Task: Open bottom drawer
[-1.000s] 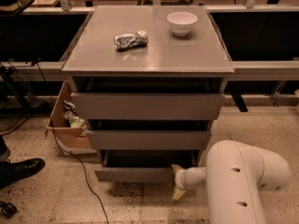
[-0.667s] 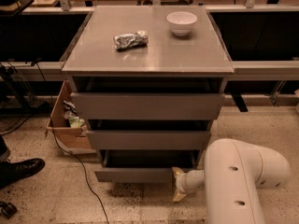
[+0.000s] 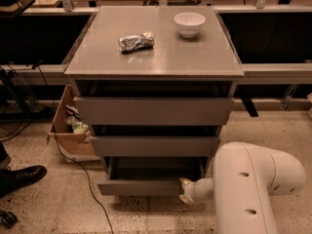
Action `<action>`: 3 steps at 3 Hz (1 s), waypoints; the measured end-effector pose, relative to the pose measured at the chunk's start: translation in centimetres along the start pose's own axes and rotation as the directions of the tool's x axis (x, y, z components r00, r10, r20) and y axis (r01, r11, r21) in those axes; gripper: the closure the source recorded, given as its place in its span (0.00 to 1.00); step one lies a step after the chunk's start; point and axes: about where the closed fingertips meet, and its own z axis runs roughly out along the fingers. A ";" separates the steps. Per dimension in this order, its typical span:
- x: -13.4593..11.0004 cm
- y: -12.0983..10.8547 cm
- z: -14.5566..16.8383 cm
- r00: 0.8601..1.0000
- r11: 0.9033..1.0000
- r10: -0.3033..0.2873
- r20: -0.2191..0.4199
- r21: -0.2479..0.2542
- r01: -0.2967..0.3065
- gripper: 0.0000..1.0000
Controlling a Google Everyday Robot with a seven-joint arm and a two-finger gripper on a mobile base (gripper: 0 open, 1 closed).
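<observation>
**Containers.** The bottom drawer (image 3: 139, 187) is the lowest of three grey fronts in the cabinet and stands partly pulled out toward the near side. The exposed part of its interior shows a plain grey tray floor in shadow. The middle drawer (image 3: 155, 146) and the top drawer (image 3: 153, 111) sit above it, each with a dark gap over its front; their contents cannot be seen. A white bowl (image 3: 189, 23) stands upright at the far right of the table (image 3: 161, 57); its inside cannot be seen. A cardboard box (image 3: 63, 138) on the floor touches or nearly touches the cabinet's left side and holds crumpled green and white packaging (image 3: 77, 126).

**Gripper.** The gripper (image 3: 186, 190) is at the right end of the bottom drawer's front panel, in contact with or just beside its edge. It is slightly open and closing. The white arm (image 3: 253, 189) fills the near right corner.

**Surface and room.** The table is the cabinet's flat grey top. A crumpled foil packet (image 3: 136, 42) lies left of the bowl, well apart from it. The floor (image 3: 44, 208) is speckled terrazzo. A dark cable (image 3: 84, 175) runs across it near the box, and a black shoe (image 3: 20, 177) shows at the left edge. Workbenches line the far side.

**Change from the earlier frame.** Compared with one second ago, the bottom drawer front stands slightly further out, exposing more of the tray. The gripper is at the same end of the panel. The bowl and foil packet are unmoved.
</observation>
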 end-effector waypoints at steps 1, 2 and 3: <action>-0.2 -0.2 -0.5 1.000 1.000 0.000 0.000 0.000 0.000 1.00; -0.3 -0.3 -1.1 1.000 1.000 0.000 0.000 0.000 0.000 1.00; -0.3 -0.2 -2.1 1.000 1.000 -0.017 -0.005 0.015 0.017 1.00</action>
